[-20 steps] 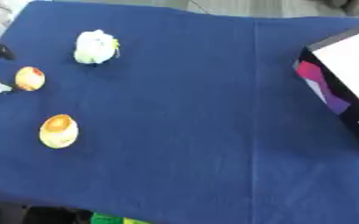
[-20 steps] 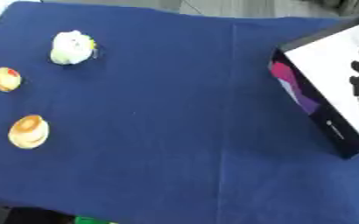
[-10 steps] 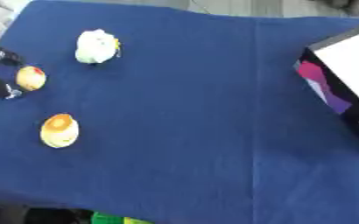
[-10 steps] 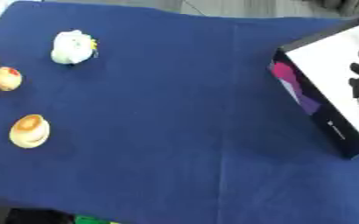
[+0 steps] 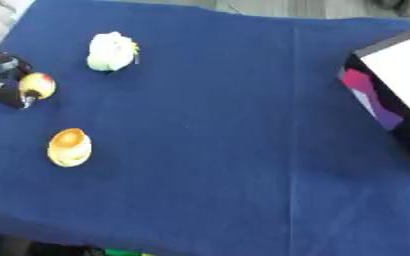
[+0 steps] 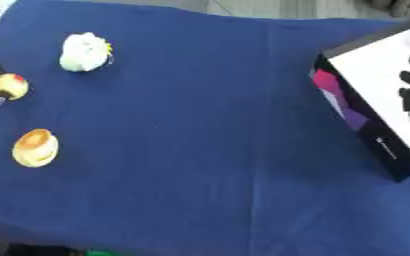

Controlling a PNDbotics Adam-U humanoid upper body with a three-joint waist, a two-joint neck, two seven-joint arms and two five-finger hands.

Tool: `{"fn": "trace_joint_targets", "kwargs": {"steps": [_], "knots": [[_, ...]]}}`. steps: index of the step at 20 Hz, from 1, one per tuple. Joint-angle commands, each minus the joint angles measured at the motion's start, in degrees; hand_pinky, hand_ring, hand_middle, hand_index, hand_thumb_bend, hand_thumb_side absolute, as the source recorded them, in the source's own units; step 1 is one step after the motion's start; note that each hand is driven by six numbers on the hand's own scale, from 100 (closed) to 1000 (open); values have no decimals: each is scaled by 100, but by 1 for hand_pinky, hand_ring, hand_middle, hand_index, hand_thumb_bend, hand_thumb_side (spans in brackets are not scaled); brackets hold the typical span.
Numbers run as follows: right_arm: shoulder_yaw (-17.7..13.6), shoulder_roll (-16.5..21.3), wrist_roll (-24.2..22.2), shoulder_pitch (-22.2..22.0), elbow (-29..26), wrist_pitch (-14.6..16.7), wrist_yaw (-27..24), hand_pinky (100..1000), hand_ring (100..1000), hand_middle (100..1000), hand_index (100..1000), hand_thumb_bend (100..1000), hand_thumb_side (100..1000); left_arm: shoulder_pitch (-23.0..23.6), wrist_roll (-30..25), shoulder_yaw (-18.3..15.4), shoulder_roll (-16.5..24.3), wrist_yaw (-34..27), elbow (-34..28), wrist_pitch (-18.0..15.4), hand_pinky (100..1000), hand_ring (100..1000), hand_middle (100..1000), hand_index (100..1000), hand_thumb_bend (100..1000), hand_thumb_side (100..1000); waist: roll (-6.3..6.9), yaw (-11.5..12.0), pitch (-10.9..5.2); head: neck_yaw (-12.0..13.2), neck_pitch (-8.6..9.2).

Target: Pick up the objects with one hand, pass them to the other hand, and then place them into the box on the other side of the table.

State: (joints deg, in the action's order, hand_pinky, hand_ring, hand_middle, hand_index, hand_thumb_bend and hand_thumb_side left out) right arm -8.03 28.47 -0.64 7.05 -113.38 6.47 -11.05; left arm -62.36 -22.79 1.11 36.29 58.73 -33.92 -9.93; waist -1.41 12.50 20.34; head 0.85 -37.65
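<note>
Left eye view: left hand (image 5: 5, 80) fingers curl around the yellow-red ball (image 5: 37, 85), pale toy (image 5: 111, 51) near.

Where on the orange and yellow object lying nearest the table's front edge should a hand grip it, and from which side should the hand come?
Probably around its rounded middle, coming from above. The orange and yellow object lies alone on the blue cloth, clear on every side, nearest the left hand.

— Can we read anything on the box (image 6: 379, 107)?
— No. We see small pale marks low on its dark side wall, too blurred to read, and black shapes on its white inside, not legible.
</note>
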Motion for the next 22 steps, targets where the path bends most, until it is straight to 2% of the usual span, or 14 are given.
{"fn": "trace_joint_targets", "kwargs": {"steps": [1, 6, 11, 13, 15, 19, 22], "knots": [[-27, 119, -19, 19, -122, 45, -20, 972, 1000, 1000, 1000, 100, 556, -90, 77, -10, 234, -334, -441, 15, 792, 704, 566, 550, 100, 105, 28, 19, -101, -15, -3], [-5, 209, -30, 95, -122, 116, -130, 971, 1000, 1000, 1000, 100, 555, 64, 207, 67, 411, -1175, -1449, 94, 789, 646, 528, 534, 100, 127, 43, 43, -119, -64, 21], [102, 496, -51, 417, -122, 413, -398, 964, 1000, 1000, 1000, 100, 551, 441, 440, 221, 426, -2091, -2679, 246, 792, 602, 515, 542, 100, 172, 33, 41, -143, -180, 47], [201, 655, -99, 639, -122, 458, -548, 963, 1000, 1000, 1000, 100, 537, 604, 637, 309, 321, -2301, -3166, 290, 792, 601, 516, 544, 100, 177, 19, 35, -151, -253, 78], [305, 811, -214, 914, -122, 406, -667, 960, 1000, 1000, 1000, 100, 499, 753, 876, 369, 119, -2424, -3577, 329, 800, 590, 516, 548, 100, 232, 2, 22, -160, -305, 98], [543, 1048, -537, 1454, -122, 123, -765, 957, 1000, 1000, 1000, 100, 477, 1000, 1457, 410, -369, -2550, -4153, 471, 802, 581, 515, 555, 100, 272, -34, -18, -180, -341, 102], [816, 1212, -985, 1873, -122, -62, -639, 952, 1000, 1000, 1000, 100, 405, 1154, 1766, 460, -825, -2607, -4386, 450, 816, 571, 511, 557, 100, 357, -52, -40, -203, -362, 87]]}}
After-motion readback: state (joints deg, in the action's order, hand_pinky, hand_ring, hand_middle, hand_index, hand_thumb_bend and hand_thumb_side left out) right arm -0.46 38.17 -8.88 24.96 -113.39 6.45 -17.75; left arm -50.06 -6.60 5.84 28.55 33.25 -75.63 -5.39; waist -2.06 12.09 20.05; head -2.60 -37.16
